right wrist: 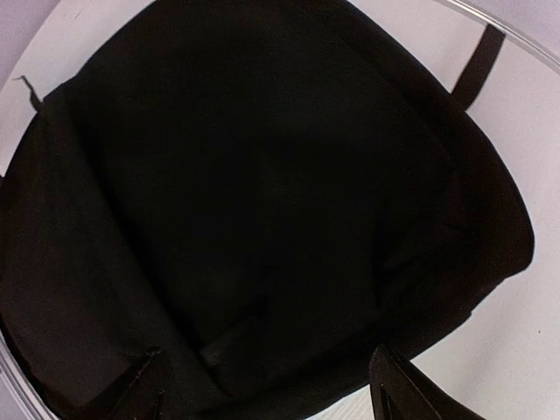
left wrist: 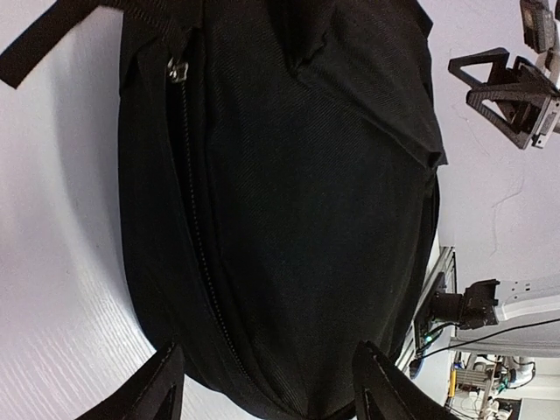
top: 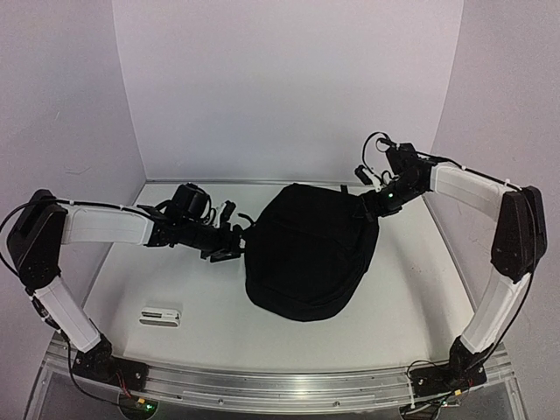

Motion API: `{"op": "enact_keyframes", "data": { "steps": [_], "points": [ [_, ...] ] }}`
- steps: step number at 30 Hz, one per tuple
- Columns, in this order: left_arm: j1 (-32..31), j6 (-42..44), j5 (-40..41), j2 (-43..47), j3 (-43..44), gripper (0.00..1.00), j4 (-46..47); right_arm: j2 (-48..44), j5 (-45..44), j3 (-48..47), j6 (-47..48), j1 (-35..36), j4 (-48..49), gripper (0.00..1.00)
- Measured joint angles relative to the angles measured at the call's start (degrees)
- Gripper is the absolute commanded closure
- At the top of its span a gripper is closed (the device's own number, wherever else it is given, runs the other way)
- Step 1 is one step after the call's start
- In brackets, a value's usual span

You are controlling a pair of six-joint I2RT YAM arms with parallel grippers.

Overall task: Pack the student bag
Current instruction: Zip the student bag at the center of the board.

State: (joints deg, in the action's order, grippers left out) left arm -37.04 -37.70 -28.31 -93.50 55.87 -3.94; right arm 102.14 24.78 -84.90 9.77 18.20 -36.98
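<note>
Black fabric fills the middle of the worktop (top: 402, 306): the student bag (top: 311, 249) lies flat, its long axis running from the far right toward the near edge. The left claw (top: 229, 247) stands wide and empty just beside the bag's left flank, where the zip (left wrist: 197, 227) runs. The right claw (top: 374, 203), also wide and empty, sits at the far-right corner. The left looks better placed for the zip.

White tabletop (top: 402, 306), matte. One small white rectangular item (top: 160, 315) lies flat on its near-left part, long side across the view, with a dark strip on its top face; kind not clear. A silver metal rail (top: 289, 386) runs along the near edge. Plain white backdrop panels (top: 289, 87) stand behind and at both sides.
</note>
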Motion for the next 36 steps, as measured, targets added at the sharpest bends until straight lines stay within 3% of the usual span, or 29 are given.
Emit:
{"op": "enact_keyframes", "data": {
  "steps": [9,13,16,19,22,25,27,30,33,36],
  "points": [
    [0.4,-2.6,0.4,-5.0,-0.4,0.86,1.8,3.8,3.2,5.1,1.5,-0.7,0.6,0.39],
    [1.7,-2.7,-0.6,-7.7,1.0,0.99,2.4,4.2,8.8,8.5,1.2,0.0,1.5,0.41],
    [4.8,-1.3,-1.5,-10.5,4.6,1.00,0.6,4.2,11.8,10.5,0.6,3.0,1.6,0.39],
    [9.8,0.6,-2.9,-14.8,10.5,0.93,-1.5,4.1,14.5,11.7,0.3,9.8,-0.1,0.32],
    [14.5,3.5,-5.2,-20.5,19.7,0.65,-4.8,4.1,20.4,11.0,-0.7,19.0,-1.8,0.28],
    [17.2,6.0,-5.3,-23.3,26.2,0.47,-7.3,4.1,26.4,6.7,-2.0,22.4,-4.9,0.22],
    [17.9,6.9,-4.4,-21.7,26.4,0.38,-7.7,4.0,28.7,3.0,-3.1,19.2,-5.6,0.21],
    [17.5,6.5,-3.0,-15.2,20.7,0.32,-6.9,3.8,28.3,-1.6,-4.0,9.7,-5.5,0.17],
    [16.9,4.5,-1.9,-6.0,11.6,0.30,-5.4,3.8,23.5,-5.7,-3.8,-0.3,-5.3,0.14],
    [15.5,2.1,-0.9,0.5,4.2,0.28,-2.5,4.6,17.3,-9.7,-3.1,-4.4,-5.7,0.13]
  ]
}}
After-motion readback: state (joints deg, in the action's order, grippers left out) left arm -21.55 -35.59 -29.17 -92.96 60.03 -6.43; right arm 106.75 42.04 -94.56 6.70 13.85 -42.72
